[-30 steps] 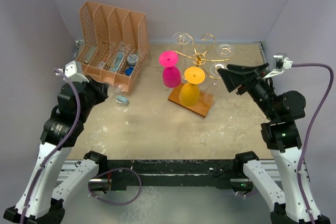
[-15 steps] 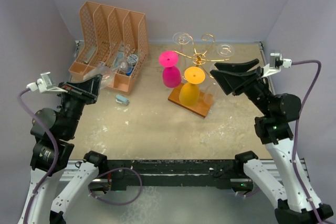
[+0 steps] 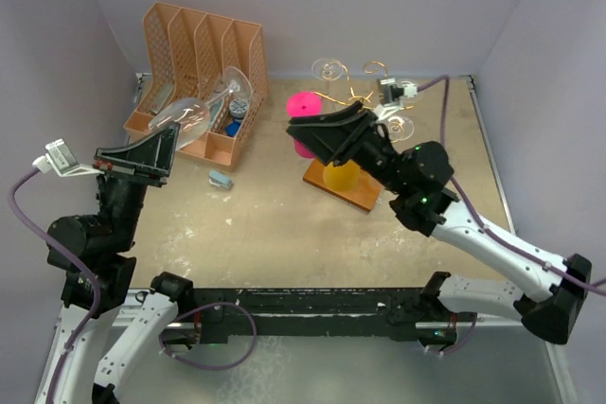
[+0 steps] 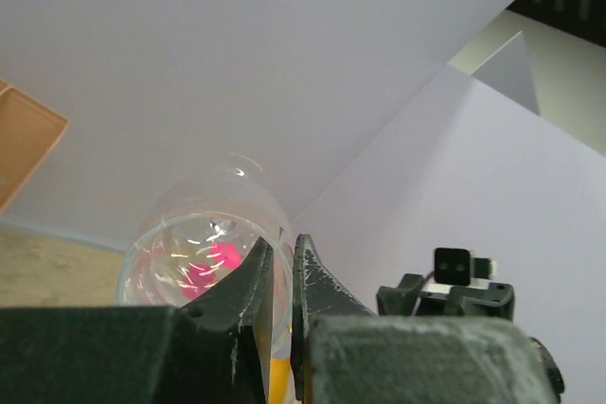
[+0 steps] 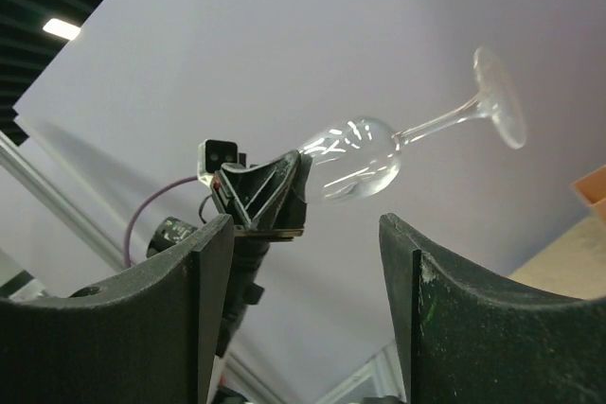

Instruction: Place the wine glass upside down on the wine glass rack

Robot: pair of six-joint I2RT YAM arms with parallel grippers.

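Change — left gripper (image 3: pixel 173 144) has risen from beside organizer (image 3: pixel 194 44), jaws clamped on glass (image 3: pixel 197 115) by its bowl, arm reared up. Glass hangs tilted in air, foot toward back wall, well apart from rack (image 3: pixel 352 194). Right gripper (image 3: pixel 301 134) — jaws apart, empty — has swung left across rack.

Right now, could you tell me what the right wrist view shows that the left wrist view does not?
Only the right wrist view shows the whole clear wine glass, thin stem and round foot included, tilted in the air, with the shut left gripper holding the bowl's open end, framed by the open right gripper. Only the left wrist view shows pink and yellow colour through the bowl, close up. Both show the glass, the lilac wall and a corner of the orange plastic file organizer.
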